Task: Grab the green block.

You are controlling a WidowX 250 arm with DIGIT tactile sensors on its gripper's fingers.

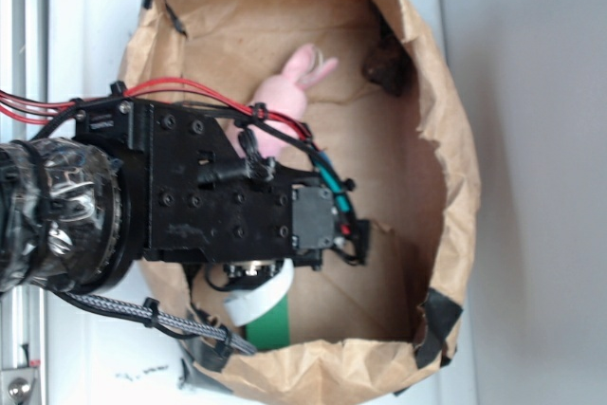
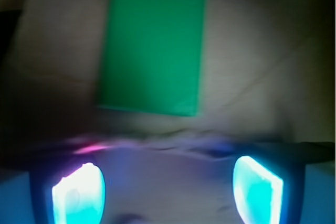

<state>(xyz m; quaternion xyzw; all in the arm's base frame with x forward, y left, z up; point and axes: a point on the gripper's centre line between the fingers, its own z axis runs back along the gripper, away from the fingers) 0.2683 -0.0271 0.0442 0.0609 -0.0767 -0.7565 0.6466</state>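
We see the robot arm (image 1: 180, 206) reaching into an open brown paper bag (image 1: 446, 139) that rests on a white surface (image 1: 85, 7). The arm covers most of the left half of the bag's interior in the exterior view.

The green block (image 2: 152, 40) lies flat on the paper floor of the bag. In the exterior view only one end of it shows (image 1: 267, 327), near the lower rim of the bag, just below the arm and beside a pale strip (image 1: 256, 301) that curves out from under the arm. In the wrist view the block fills the upper centre of the picture, with its long side running away from the camera and its near edge above the fingertips.

The gripper (image 2: 168, 190) is spread: we see its two fingertips (image 2: 79, 195) set well apart at the bottom of the wrist view, glowing cyan, with nothing between them. They do not touch the block.

A pink plush bunny (image 1: 289, 92) lies in the upper part of the bag, partly hidden by the arm, well apart from the block. A dark object (image 1: 384, 64) sits against the bag wall to the right of the bunny; we cannot tell what it is.
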